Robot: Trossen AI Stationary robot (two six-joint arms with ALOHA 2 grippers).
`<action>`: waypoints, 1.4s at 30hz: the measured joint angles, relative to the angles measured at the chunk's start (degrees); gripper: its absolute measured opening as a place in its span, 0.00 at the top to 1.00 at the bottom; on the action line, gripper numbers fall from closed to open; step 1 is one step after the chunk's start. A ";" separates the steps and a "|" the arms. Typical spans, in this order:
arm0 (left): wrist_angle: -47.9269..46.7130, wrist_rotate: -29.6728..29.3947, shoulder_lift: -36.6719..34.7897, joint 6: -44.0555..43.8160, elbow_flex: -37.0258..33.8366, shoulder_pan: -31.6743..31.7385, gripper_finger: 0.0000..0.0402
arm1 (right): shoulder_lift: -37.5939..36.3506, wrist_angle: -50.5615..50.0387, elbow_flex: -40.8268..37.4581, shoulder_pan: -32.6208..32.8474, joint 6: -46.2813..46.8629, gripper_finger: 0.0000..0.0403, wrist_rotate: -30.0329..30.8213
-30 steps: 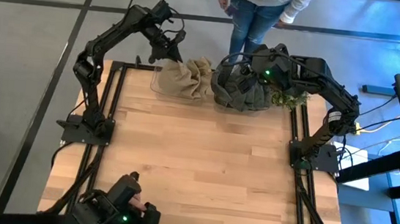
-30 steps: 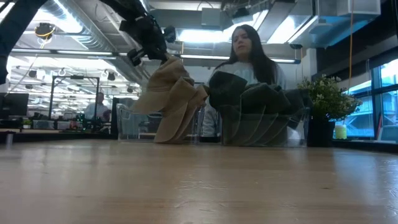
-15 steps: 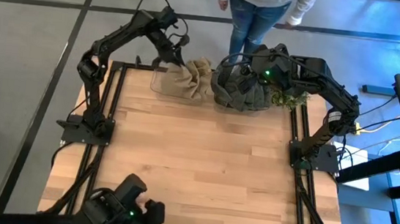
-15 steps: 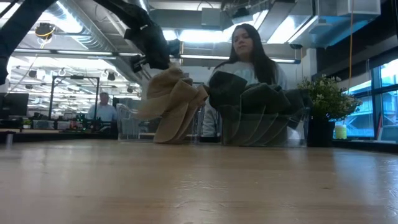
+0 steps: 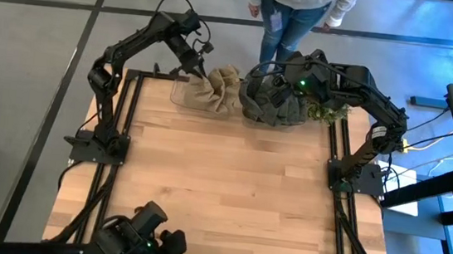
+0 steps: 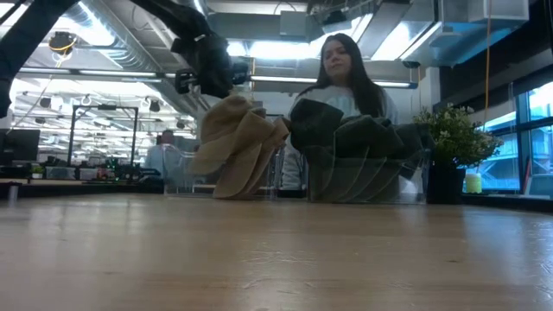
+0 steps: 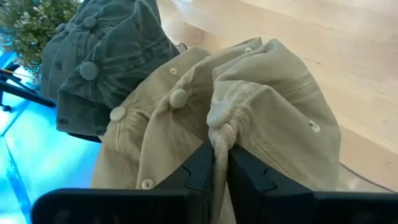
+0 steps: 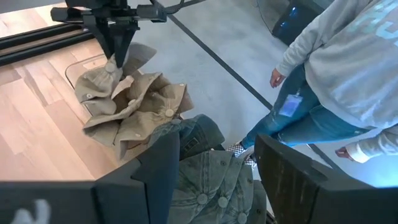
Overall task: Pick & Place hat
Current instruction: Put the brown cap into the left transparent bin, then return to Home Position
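While the left gripper pinched a fold of cloth at the crown of a tan hat, that hat lay atop the tan stack in the clear bin at the table's far edge, toward eleven o'clock in the overhead view. In the left wrist view the two dark fingers stood nearly together with a bunched ridge of tan fabric between them, so the grip looked thin, on cloth rather than on the brim. The hat hung directly under the gripper, its loose body draping away toward four o'clock, against the other tan hats piled just beside it. The right gripper hovered over the dark green pile at about one o'clock, its fingers spread and holding nothing. A person stood beyond the far edge. The left arm was plainly the one placed for the tan hat; any lift would likely need to go straight up to clear the neighbouring hats and the bin wall.
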 joint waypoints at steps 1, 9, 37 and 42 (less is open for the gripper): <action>0.02 -0.22 0.00 -0.29 0.00 -0.14 0.89 | 0.00 0.00 0.00 0.00 0.04 0.48 0.00; -0.42 0.89 0.00 -0.49 0.00 -0.81 0.73 | 0.00 0.00 0.00 0.00 -0.07 0.48 -0.01; -15.52 44.38 -7.11 -20.93 -3.57 -8.62 0.62 | -2.45 -8.82 -0.03 7.08 5.84 0.48 1.14; -15.16 46.09 -15.97 -21.42 -12.07 -13.06 0.62 | -8.29 -5.71 -9.53 18.96 9.56 0.48 2.50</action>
